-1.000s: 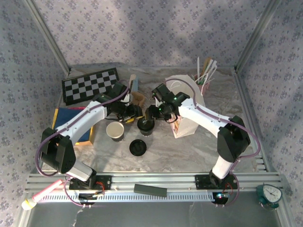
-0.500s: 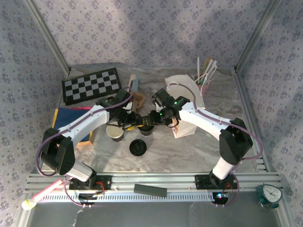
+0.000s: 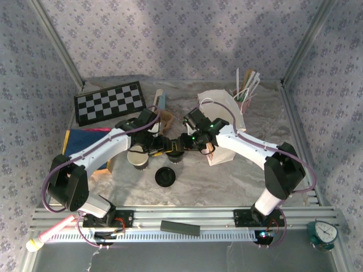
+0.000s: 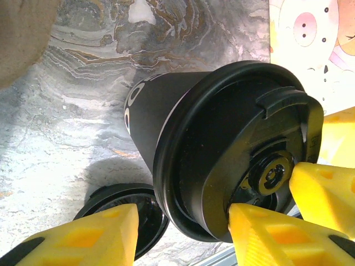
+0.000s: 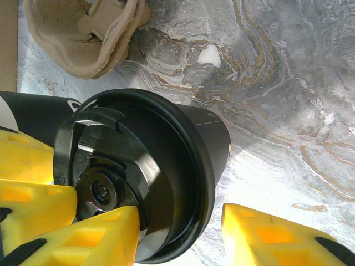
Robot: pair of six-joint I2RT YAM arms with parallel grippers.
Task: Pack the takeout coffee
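Now the left gripper (image 3: 161, 146) has swung in from behind the lidless paper cup with a white inside (image 3: 137, 160) and meets the right gripper (image 3: 186, 141) over the takeout coffee (image 3: 174, 151), a small dark-sided paper cup with a round black plastic lid. The coffee stands where it stood, near the middle of the marbled table (image 3: 227, 181), between the lidless cup and the white paper bag (image 3: 227, 113).

Seen from the wrists, each pincer is about half open. One yellow finger (image 4: 266, 233) of the left rests on the lid top and its partner stands clear of the cup wall. The right's fingers (image 5: 83, 235) sit the same way. Neither clamps the cup, so I judge they are seating the lid or lining up a grip. Packing has not begun.

Counted: one lidded coffee, one lidless cup, one loose flat black lid (image 3: 164, 177) toward the near edge, one bag, one brown pulp cup carrier (image 5: 83, 33), and two grippers.
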